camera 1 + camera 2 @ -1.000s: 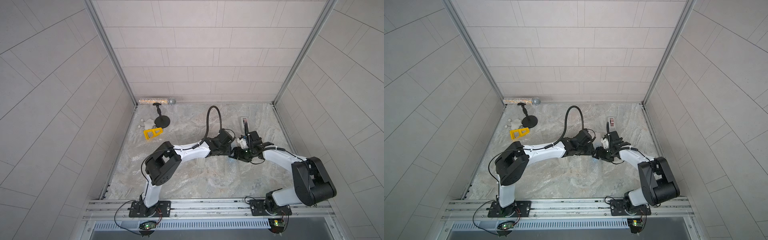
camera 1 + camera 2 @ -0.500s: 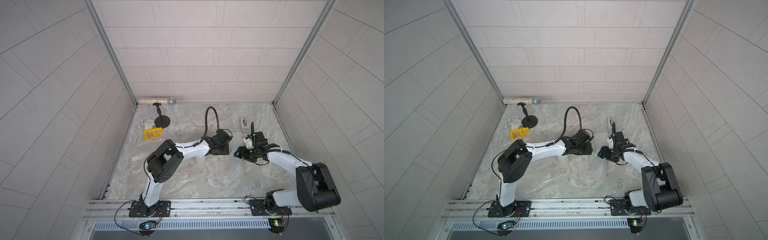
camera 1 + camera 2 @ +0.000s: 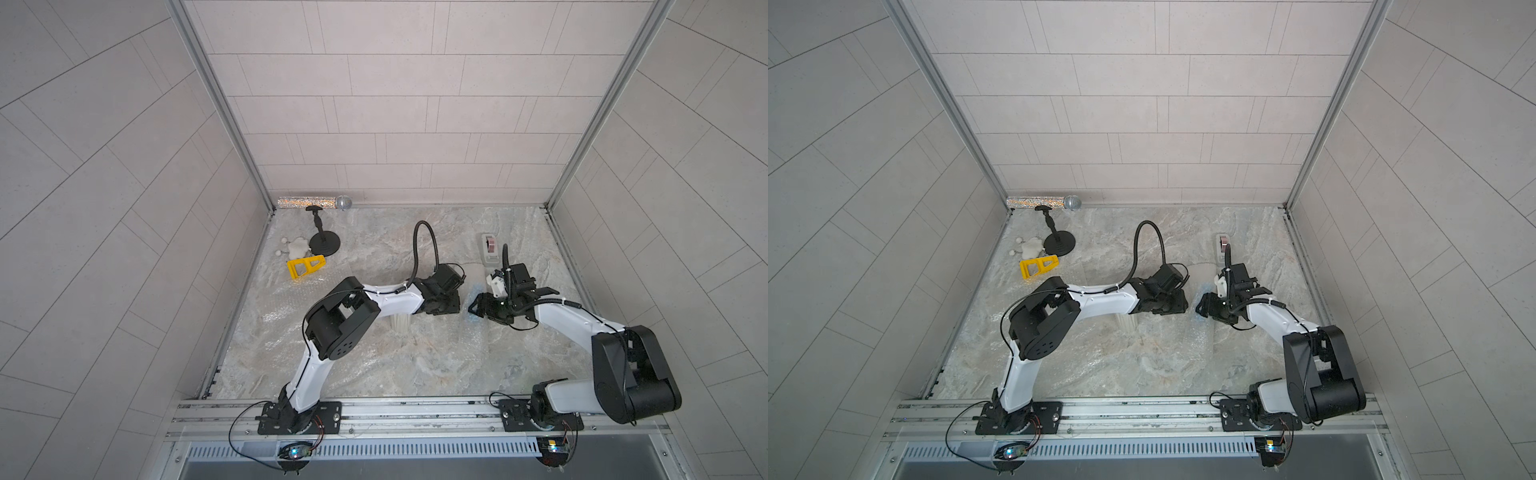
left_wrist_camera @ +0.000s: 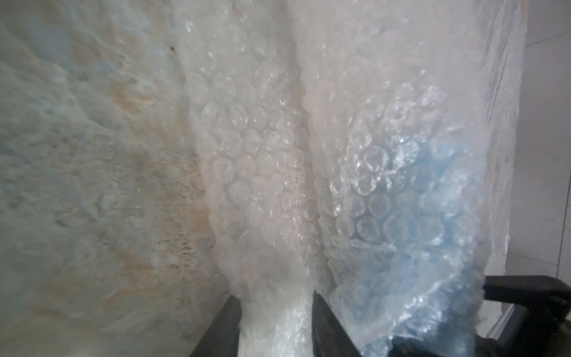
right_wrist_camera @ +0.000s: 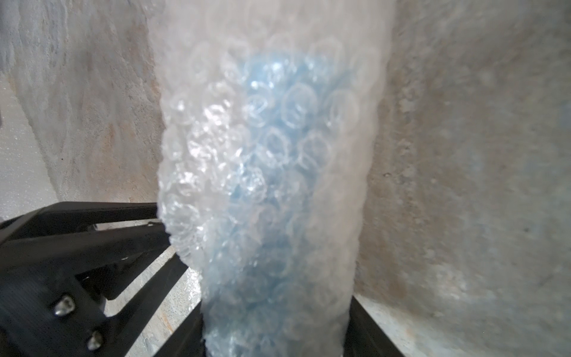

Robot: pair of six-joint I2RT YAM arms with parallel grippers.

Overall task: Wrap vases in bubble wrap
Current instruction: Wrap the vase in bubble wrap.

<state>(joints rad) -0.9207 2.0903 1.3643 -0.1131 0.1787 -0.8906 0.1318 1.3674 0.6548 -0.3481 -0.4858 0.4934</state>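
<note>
The left end effector (image 4: pixel 275 312) pinches a gathered fold of bubble wrap (image 4: pixel 256 154) while the right end effector (image 5: pixel 275 315) clamps the blue vase (image 5: pixel 278 129) through the sheet, seemingly to pull it snug; the white vase (image 3: pixel 401 323) sits on the desk (image 3: pixel 374 232).

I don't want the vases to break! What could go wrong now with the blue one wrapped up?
1. The left end effector pinches only a bunched fold of bubble wrap beside the blue vase, which the right end effector grips; if the fold slips, the wrap could spring open.
2. The white vase stands bare under the left arm, seemingly on the same sheet; a tug or a low arm might topple it.
</note>
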